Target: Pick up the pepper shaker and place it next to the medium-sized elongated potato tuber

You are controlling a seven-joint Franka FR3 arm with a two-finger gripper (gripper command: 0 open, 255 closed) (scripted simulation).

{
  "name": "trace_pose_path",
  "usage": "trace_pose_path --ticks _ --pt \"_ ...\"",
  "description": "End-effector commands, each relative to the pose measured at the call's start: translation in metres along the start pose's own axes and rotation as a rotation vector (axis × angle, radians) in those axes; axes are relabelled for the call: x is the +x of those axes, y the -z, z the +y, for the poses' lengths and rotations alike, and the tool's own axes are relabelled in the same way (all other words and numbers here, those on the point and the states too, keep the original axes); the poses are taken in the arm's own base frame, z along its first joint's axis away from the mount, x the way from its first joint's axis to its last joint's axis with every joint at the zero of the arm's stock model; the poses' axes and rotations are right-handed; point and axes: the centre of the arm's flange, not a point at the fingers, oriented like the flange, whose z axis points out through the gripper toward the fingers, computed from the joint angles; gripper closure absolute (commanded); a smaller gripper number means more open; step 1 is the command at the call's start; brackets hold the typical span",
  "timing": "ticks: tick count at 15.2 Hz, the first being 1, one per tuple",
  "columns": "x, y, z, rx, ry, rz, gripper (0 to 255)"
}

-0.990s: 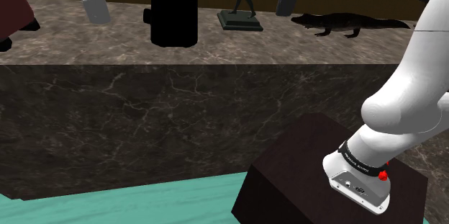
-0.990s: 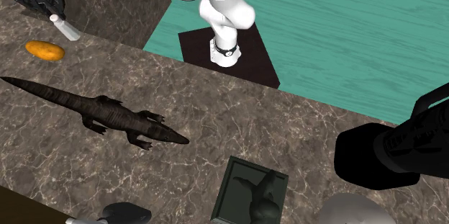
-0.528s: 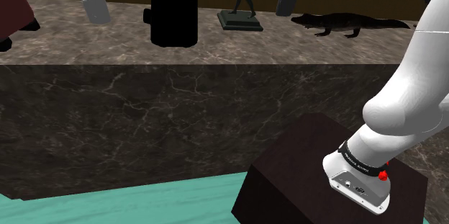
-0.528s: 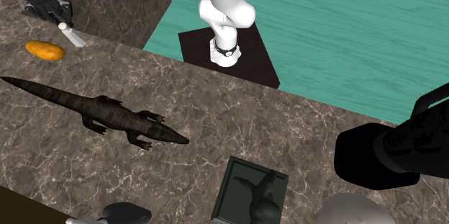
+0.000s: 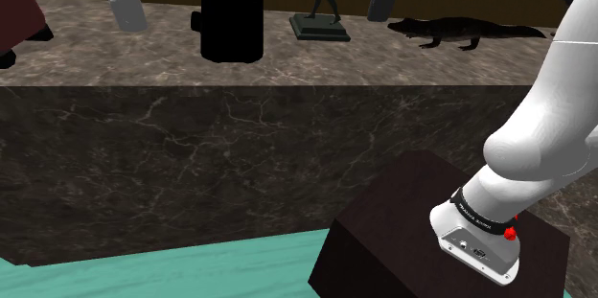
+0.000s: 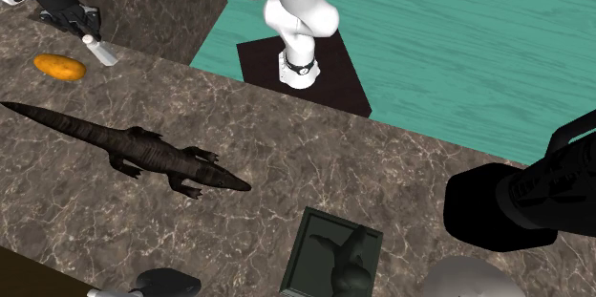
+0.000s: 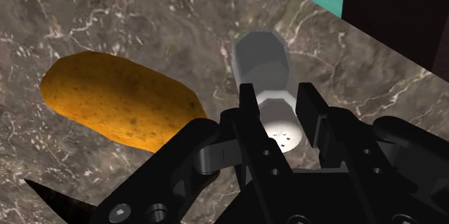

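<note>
Stone counter (image 6: 334, 147): gripper (image 7: 279, 101), pinching shaker (image 7: 268, 71), has dropped closer to potato (image 7: 119, 111). Prob. near set-down spot; final lowering & release left.

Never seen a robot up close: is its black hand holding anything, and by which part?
Yes. The hand holds the grey pepper shaker, its two fingers clasping the sides of the holed cap end; the potato lies beside it, untouched.

potato (image 6: 59, 66): orange, at your frame's left edge, lying on the marbled counter (image 6: 334, 166).
pepper shaker (image 6: 105, 53): pale, tilted, just right of the potato.
gripper (image 6: 88, 35): upper left, on the pepper shaker's top.
</note>
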Motion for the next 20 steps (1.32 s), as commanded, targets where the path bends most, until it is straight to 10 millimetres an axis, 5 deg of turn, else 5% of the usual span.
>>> trace_pose_path --ticks 1,2,3,8,12,20 --pt "0.000 0.000 0.000 0.000 0.000 0.000 255" --pt "0.000 0.000 0.000 0.000 0.000 0.000 255" --pt "0.000 0.000 0.000 0.000 0.000 0.000 0" --pt "0.000 0.000 0.000 0.000 0.000 0.000 0" --pt "0.000 0.050 0.000 0.000 0.000 0.000 0" --pt "0.000 0.050 0.000 0.000 0.000 0.000 0"
